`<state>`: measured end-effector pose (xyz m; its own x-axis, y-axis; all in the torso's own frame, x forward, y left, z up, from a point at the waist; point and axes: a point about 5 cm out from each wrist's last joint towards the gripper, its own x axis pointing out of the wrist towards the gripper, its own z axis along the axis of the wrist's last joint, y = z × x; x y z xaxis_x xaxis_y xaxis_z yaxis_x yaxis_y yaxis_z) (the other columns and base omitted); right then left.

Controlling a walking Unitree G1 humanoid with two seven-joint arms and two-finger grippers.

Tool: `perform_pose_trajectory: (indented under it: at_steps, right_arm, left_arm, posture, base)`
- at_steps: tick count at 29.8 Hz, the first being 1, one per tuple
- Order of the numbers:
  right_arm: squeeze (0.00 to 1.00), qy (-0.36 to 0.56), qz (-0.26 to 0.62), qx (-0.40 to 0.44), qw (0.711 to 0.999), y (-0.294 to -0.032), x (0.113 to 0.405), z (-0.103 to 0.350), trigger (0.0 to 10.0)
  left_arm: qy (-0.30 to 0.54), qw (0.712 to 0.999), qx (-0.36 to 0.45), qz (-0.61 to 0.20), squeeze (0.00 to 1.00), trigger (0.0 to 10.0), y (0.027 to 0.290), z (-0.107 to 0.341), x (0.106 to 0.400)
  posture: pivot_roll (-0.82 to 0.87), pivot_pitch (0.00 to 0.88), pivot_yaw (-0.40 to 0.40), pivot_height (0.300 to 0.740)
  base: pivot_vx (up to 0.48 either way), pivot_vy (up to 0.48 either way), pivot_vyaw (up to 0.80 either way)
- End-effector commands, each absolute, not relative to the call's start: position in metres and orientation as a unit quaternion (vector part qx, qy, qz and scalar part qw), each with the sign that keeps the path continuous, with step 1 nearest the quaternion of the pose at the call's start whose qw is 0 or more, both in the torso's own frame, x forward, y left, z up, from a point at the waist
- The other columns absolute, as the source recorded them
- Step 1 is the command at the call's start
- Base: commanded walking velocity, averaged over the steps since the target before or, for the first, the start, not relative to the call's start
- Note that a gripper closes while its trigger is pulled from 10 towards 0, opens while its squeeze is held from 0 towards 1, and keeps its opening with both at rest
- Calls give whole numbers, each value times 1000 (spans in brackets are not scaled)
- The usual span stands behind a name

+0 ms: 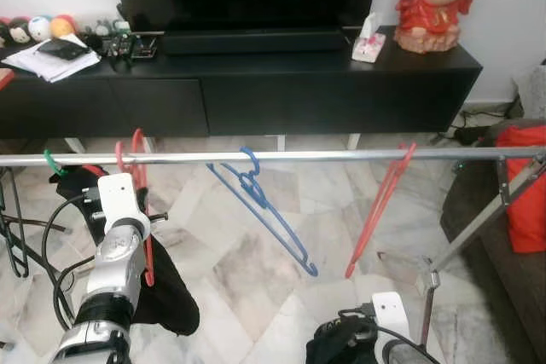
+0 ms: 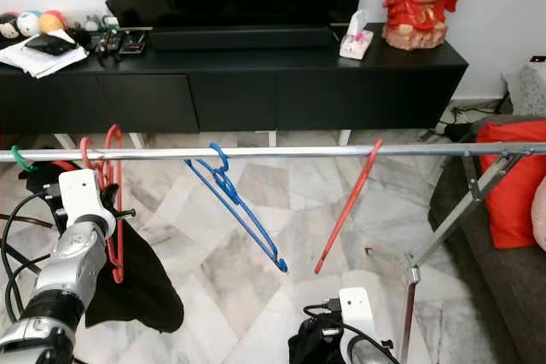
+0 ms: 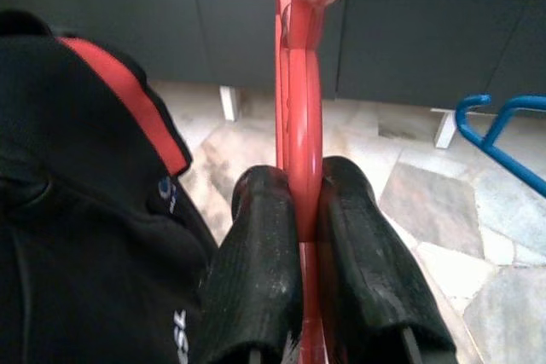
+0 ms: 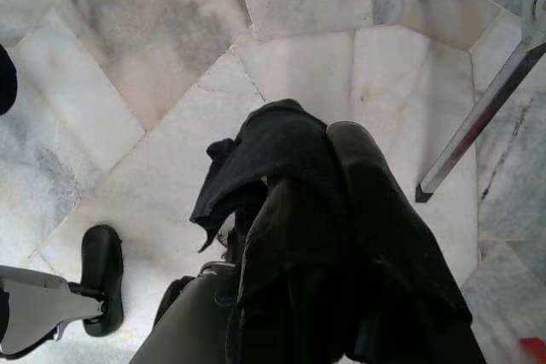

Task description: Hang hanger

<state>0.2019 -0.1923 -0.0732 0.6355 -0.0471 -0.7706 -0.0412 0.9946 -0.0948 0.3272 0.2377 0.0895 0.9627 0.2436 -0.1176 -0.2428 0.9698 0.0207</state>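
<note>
Red hanger (image 3: 300,125) btwn left tool (image 3: 309,210) fingers (on rail (image 1: 281,157))

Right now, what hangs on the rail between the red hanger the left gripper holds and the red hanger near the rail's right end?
In the left eye view, only the blue hanger hangs on the rail between the gripped red hanger and the right red hanger.

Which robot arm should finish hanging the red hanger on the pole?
The left one, I think. The left gripper already pinches the red hanger beside the pole, and its hook sits at the pole. The right gripper is low near the floor, holding black cloth.
</note>
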Motion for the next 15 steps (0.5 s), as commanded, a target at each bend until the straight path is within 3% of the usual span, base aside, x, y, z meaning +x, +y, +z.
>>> perform_pose_trajectory:
  at_steps: [1,12,15]
  right_arm:
    - [0,430,0,-53,901,-192,200,-74,10000]
    - [0,431,5,-54,901,-191,198,-75,10000]
    - [0,432,1,-52,900,-192,196,-76,10000]
  left_arm:
    - [37,993,21,111,0,10000,235,95,325]
    - [35,996,26,72,0,10000,224,76,294]
    - [86,994,63,24,0,10000,216,41,256]
  posture:
    - [-60,0,24,740]
    - [-68,0,36,740]
    - [-74,0,43,740]
  base:
    - [0,0,0]
    - [0,0,0]
    - [0,0,0]
